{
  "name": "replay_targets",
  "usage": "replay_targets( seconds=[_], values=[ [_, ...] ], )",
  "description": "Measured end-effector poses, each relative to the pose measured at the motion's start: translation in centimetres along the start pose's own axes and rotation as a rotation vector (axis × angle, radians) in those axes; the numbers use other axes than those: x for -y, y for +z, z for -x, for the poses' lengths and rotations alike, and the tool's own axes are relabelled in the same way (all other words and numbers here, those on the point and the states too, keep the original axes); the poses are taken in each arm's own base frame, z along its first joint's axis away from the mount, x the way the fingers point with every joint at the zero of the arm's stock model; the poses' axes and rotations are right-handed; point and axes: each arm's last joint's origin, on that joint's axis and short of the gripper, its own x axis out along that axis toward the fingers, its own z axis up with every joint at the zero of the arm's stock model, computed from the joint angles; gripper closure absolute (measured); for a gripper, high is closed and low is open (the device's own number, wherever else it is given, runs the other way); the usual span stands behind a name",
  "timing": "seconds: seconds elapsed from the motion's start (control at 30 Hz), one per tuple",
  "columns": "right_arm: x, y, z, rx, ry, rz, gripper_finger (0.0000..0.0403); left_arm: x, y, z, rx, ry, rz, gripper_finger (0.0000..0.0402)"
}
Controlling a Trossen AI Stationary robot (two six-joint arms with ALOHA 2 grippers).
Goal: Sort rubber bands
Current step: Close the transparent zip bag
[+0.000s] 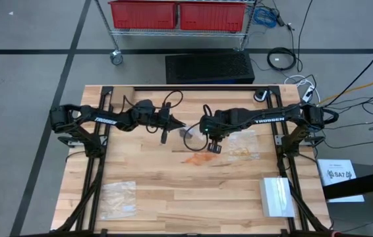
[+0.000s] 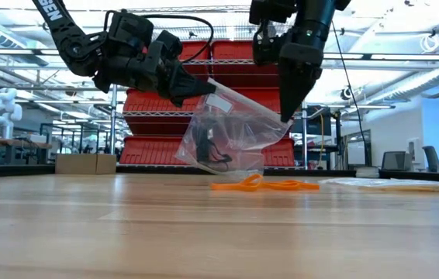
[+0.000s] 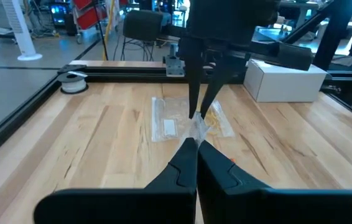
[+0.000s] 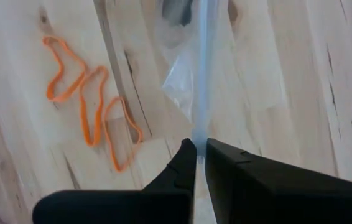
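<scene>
Orange rubber bands (image 4: 92, 106) lie loose on the wooden table (image 1: 193, 191) near the centre of the high view, a tangle of thin loops just below the two grippers. In the low view the same bands sit flat on the boards under a clear plastic bag (image 2: 231, 132) held up in the air. Dark rubber bands (image 2: 208, 147) hang inside that bag, gathered toward its lower left.

The left gripper (image 2: 196, 87) has its fingers pinched shut on the bag's upper left edge, and the right gripper (image 2: 285, 112), coming straight down from the top of the frame, has its fingers closed on the bag's right edge. The bag is stretched between them, tilted, its bottom close to the table.

In the high view, a second clear bag (image 1: 244, 146) with pale bands lies flat right of centre. A third clear bag (image 1: 119, 197) rests at the lower left. A white box (image 1: 277, 196) stands at the lower right, and a roll of tape (image 1: 260, 95) sits at the table's upper right edge. Red bins (image 1: 176, 14) fill a wire rack across the top.
</scene>
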Motion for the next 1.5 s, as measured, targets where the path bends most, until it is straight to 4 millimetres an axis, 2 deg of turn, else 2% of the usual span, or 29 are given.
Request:
replay_targets(
  seconds=[0.17, 0.4, 0.5, 0.63, 0.73, 0.83, 0.93, 1.03, 1.17, 1.27, 1.5],
  values=[
    [0.0, -0.3, -0.1, -0.031, -0.006, -0.029, 0.0333, -0.1, -0.2, 0.0, -0.023, 0.031, 0.006, 0.0401],
    [0.1, -0.1, -0.1, -0.012, -0.003, -0.031, 0.022, -0.9, -1.8, 0.4, -0.216, 0.352, -0.059, 0.04],
    [0.3, 0.0, -0.2, -0.01, -0.005, -0.035, 0.0193, -1.1, -2.0, 0.5, -0.253, 0.444, -0.068, 0.0388],
    [0.7, 0.0, -0.2, -0.009, -0.009, -0.041, 0.0181, -1.1, -2.1, 0.6, -0.272, 0.451, -0.108, 0.0348],
    [0.9, 0.1, -0.2, -0.008, -0.013, -0.043, 0.0192, -1.2, -2.1, 0.6, -0.275, 0.473, -0.11, 0.0306],
    [1.1, 0.1, -0.2, -0.007, -0.015, -0.045, 0.022, -1.3, -2.1, 0.7, -0.283, 0.52, -0.114, 0.0262],
    [1.1, 0.1, -0.2, -0.003, -0.031, -0.041, 0.0265, -1.4, -2.1, 0.7, -0.29, 0.56, -0.117, 0.0227],
    [1.2, 0.2, -0.2, 0.004, -0.065, -0.03, 0.0322, -1.1, -2.2, 0.6, -0.302, 0.526, -0.102, 0.0212],
    [1.3, 0.3, -0.2, 0.022, -0.12, -0.017, 0.0391, 0.4, -3.4, -0.5, -0.363, 0.386, -0.08, 0.0235],
    [1.3, 0.2, -0.8, 0.044, -0.131, -0.019, 0.0395, 0.9, -4.4, -1.6, -0.409, 0.357, -0.064, 0.0273],
    [1.3, -0.9, -2.6, 0.037, -0.13, -0.038, 0.0401, 0.4, -6.1, -3.8, -0.547, 0.383, -0.053, 0.035]
  ],
)
